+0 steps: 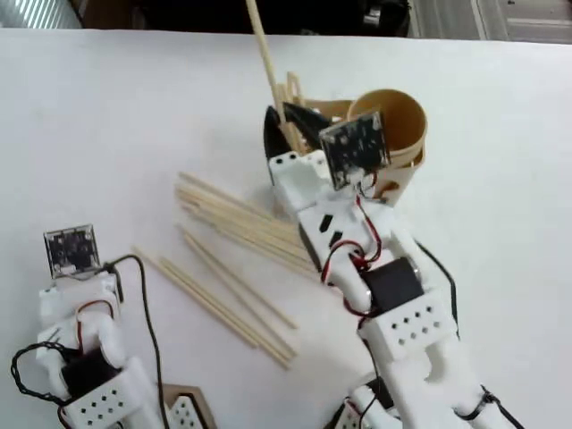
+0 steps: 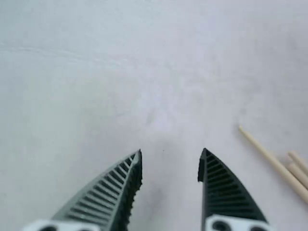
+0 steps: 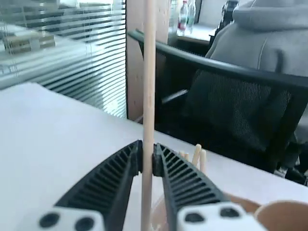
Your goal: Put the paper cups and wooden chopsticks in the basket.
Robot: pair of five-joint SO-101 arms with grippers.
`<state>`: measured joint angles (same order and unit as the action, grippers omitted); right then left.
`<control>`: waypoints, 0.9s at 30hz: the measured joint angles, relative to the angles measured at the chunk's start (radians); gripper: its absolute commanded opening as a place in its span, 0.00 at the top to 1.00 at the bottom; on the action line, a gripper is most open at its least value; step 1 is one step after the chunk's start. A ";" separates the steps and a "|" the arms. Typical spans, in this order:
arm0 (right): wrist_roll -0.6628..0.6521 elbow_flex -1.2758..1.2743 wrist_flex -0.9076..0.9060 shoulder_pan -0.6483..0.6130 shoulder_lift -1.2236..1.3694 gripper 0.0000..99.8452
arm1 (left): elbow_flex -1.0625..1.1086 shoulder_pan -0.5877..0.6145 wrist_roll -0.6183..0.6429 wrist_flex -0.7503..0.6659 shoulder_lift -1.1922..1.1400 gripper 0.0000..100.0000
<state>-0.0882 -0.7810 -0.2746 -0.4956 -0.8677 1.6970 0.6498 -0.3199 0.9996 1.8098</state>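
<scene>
Wooden chopstick (image 3: pixel 149 72) upright, clamped in right gripper (image 3: pixel 147 145) (by basket (image 1: pixel 404 174)), left gripper (image 2: pixel 169 153) agape

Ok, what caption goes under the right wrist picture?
The right gripper pinches one upright wooden chopstick, more chopstick tips behind it.

Lighting is bright and diffuse. In the high view the white table (image 1: pixel 107 107) is close to washed out, with no hard glare spots. Shadows on the table are faint and soft-edged, with thin ones beside the loose chopsticks (image 1: pixel 234 261). Beyond the table's far edge, daylight enters through window blinds (image 3: pixel 57 53). The chair (image 3: pixel 231 110) beside them is dark. In the left wrist view the table is evenly lit.
</scene>
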 measured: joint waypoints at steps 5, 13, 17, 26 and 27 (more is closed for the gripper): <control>0.000 -0.183 0.364 0.026 0.000 0.98 | 0.000 0.000 0.000 0.000 0.000 0.80; 0.000 -0.252 0.623 0.103 0.098 0.98 | 0.000 0.000 0.000 0.000 0.000 0.80; 0.000 -0.252 0.730 0.121 0.249 0.98 | 0.000 0.000 0.000 0.000 0.000 0.80; 0.000 -0.287 0.738 0.132 0.368 0.87 | 0.000 0.000 0.000 0.000 0.000 0.80; 0.000 -0.287 0.707 0.132 0.356 0.84 | 0.000 0.000 0.000 0.000 0.000 0.80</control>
<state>-0.0882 -1.0679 0.4327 -0.3636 -0.5117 1.6970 0.6498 -0.3199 0.9996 1.8098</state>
